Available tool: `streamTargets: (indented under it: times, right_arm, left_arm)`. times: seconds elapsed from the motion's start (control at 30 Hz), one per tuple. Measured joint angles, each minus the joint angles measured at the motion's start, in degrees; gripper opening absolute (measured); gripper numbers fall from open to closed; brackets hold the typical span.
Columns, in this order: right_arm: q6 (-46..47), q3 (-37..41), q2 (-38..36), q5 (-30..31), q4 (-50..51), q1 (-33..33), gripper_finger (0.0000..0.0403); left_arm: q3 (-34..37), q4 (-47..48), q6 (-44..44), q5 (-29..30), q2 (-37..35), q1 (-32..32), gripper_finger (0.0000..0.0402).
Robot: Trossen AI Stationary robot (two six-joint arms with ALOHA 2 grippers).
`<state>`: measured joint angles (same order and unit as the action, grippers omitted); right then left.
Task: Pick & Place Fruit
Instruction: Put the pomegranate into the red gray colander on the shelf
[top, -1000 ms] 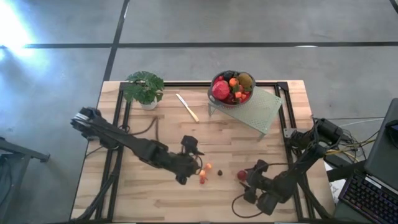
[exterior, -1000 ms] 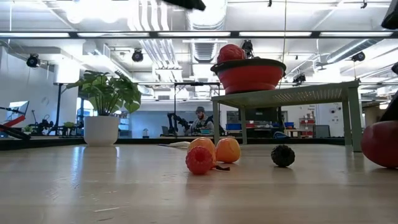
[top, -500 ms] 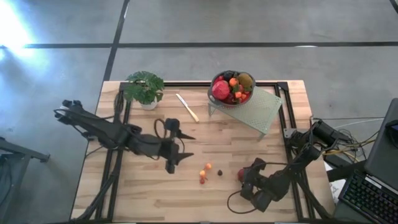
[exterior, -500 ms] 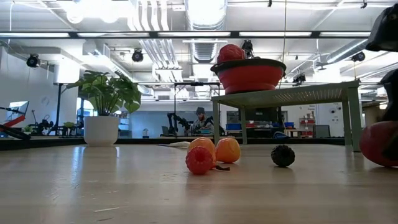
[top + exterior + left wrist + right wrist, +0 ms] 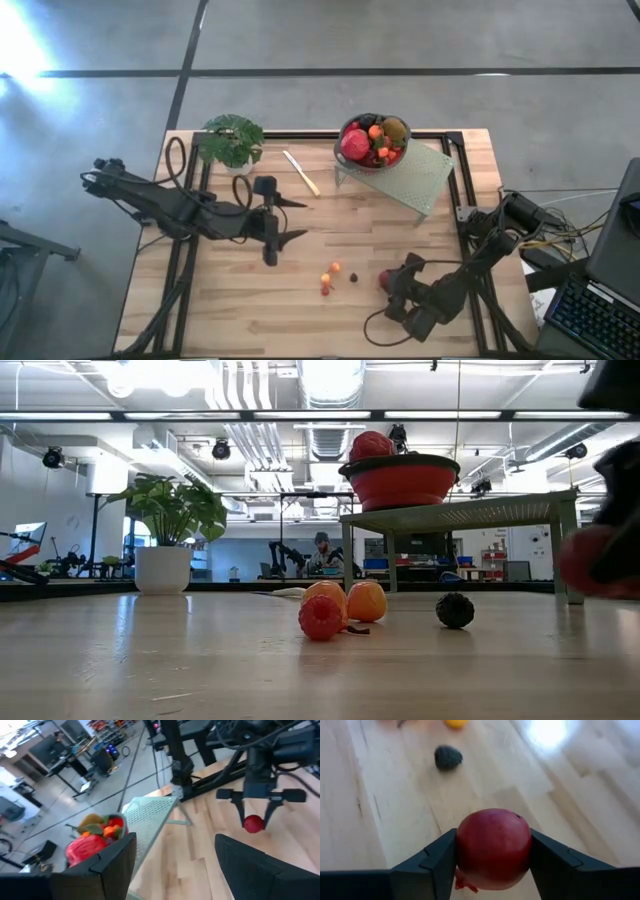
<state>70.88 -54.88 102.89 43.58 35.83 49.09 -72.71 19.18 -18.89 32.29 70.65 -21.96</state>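
The right gripper (image 5: 492, 852) sits low over the front right part of the pale wooden slatted table (image 5: 240, 310), its two dark fingers (image 5: 432, 862) pressed against either side of a round, dark red fruit (image 5: 493, 847) that fills the gap between them (a small stub shows at its underside). In the high view that same fruit (image 5: 385, 279) shows at the tip of the right arm. Just beyond it on the boards lie a small dark bumpy berry (image 5: 455, 610) and, a little farther, a tight cluster of two orange berries (image 5: 366, 601) and one red berry (image 5: 320, 618), touching one another. The left gripper (image 5: 280, 222) hangs over the table's middle left, fingers parted and holding nothing. Toward the back right, a pale green perforated metal stand (image 5: 425, 178) carries a red bowl (image 5: 400, 480) heaped with mixed fruit, a large red piece (image 5: 354, 145) among them. A pale slim knife (image 5: 300, 172) lies between the stand and a leafy green potted plant (image 5: 231, 140) at the back left.
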Motion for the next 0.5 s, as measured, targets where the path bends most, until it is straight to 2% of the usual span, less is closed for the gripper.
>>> streamTargets:
  times: [0.23, 0.5]
  right_arm:
    - [-8.94, -0.97, -4.7, 1.65, 0.24, -4.23, 0.0198]
    - [-18.83, -1.1, -15.68, 1.65, 0.14, -6.94, 0.0201]
  left_arm:
    - [0.07, -0.04, 0.61, 2.37, 0.0, 0.0, 0.0273]
    - [0.74, -0.09, 1.93, 2.34, 0.04, 0.0, 0.0273]
